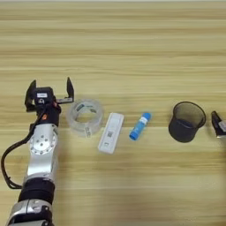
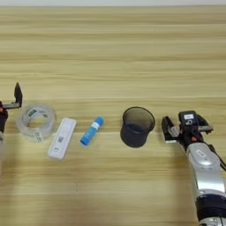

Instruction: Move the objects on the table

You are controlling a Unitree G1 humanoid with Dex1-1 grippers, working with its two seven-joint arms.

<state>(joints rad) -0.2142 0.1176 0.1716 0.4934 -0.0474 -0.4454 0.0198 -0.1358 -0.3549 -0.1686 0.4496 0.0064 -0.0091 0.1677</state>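
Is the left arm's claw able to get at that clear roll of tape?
Probably yes. The left gripper is open just left of the tape roll, with nothing between them.

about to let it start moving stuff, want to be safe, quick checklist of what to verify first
1. Left gripper open and empty: ok, both black fingers spread, just left of the clear tape roll.
2. Tape roll free of contact: cannot tell, one finger shows very close to its rim in the image, and its height is not clear.
3. Flat white rectangular device and blue tube with white label lying apart from each other: ok.
4. Dark mesh cup upright: ok.
5. Right gripper clear of the cup: ok, a gap shows between them.
6. Thin black-and-white pen on the wooden table: not ok, none visible.
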